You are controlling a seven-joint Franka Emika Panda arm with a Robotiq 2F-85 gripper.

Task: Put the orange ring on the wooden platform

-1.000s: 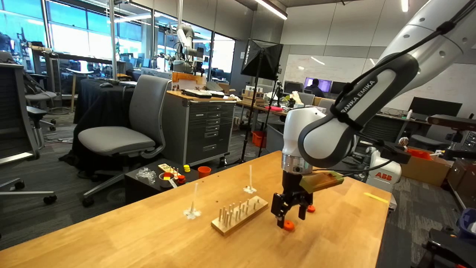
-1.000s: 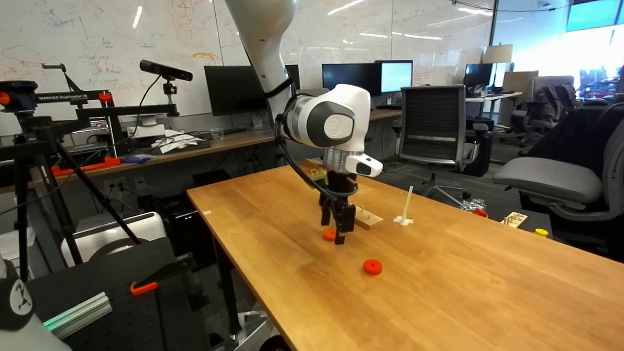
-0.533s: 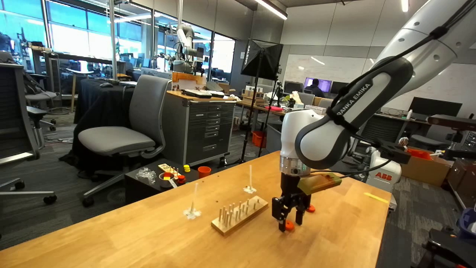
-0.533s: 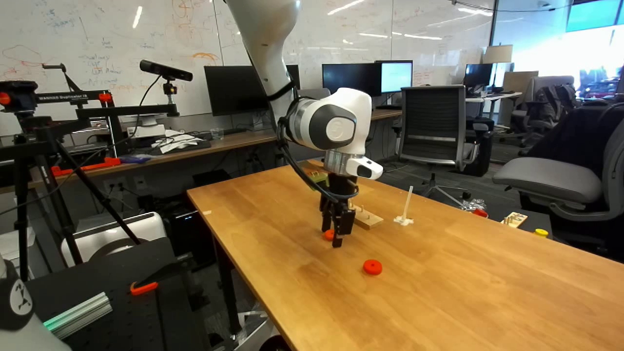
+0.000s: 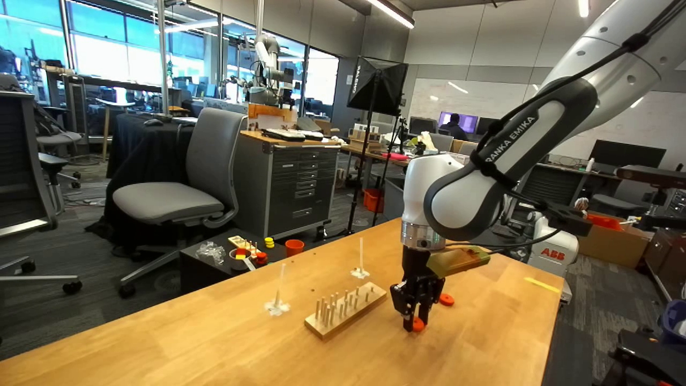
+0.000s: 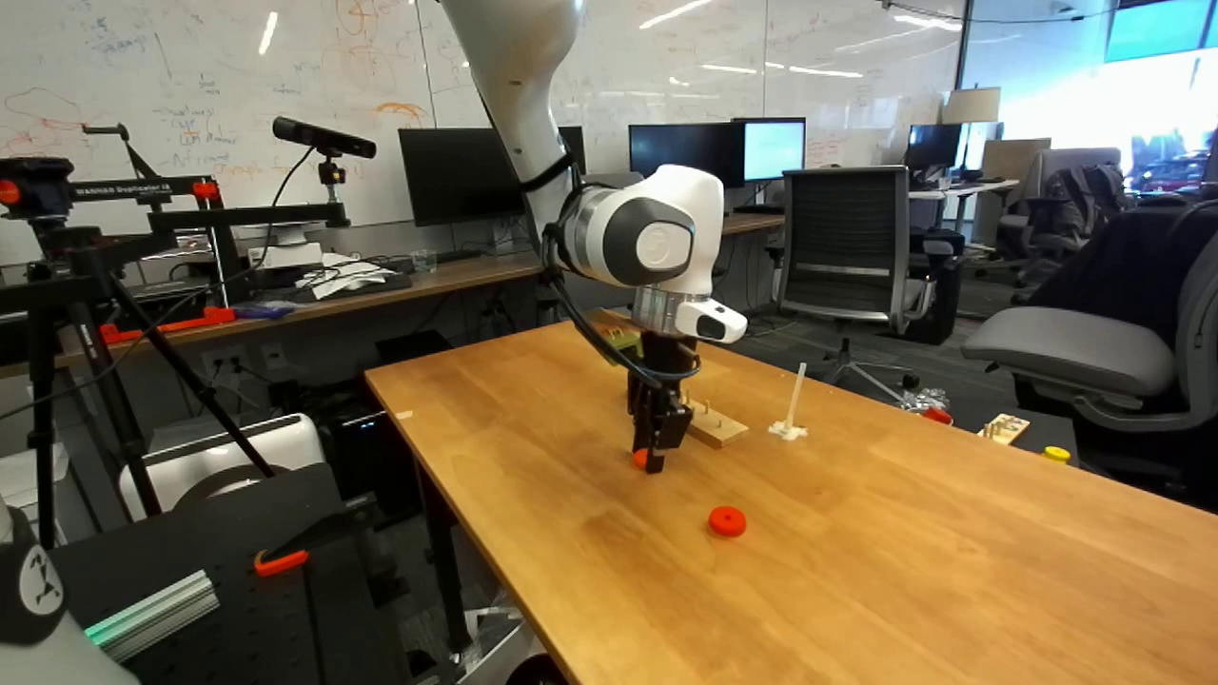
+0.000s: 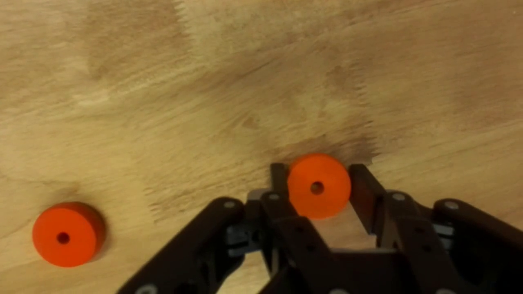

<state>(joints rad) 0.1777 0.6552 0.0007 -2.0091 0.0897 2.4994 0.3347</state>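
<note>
The orange ring (image 7: 318, 204), flat with a small centre hole, sits between my fingertips in the wrist view. My gripper (image 7: 318, 173) is shut on it, one finger against each side. In an exterior view the gripper (image 5: 416, 321) is low at the tabletop, partly covering the ring (image 5: 419, 325); whether the ring is lifted at all, I cannot tell. The wooden platform (image 5: 379, 291), a pale board with several thin pegs, lies a short way beside the gripper. It is partly hidden behind the gripper in an exterior view, where one end of the platform (image 6: 725, 431) shows.
A similar, redder piece (image 7: 61, 255) lies apart on the table, also visible in both exterior views (image 5: 446, 300). Two thin upright sticks (image 5: 280, 284) (image 5: 361, 256) are fixed to the table past the platform. A grey chair (image 5: 171, 201) stands beyond the table's edge.
The gripper came down around the orange ring, and its fingers closed from wide apart onto the ring's sides. Since half a second ago the arm has risen slightly. The platform and redder piece stayed put.
</note>
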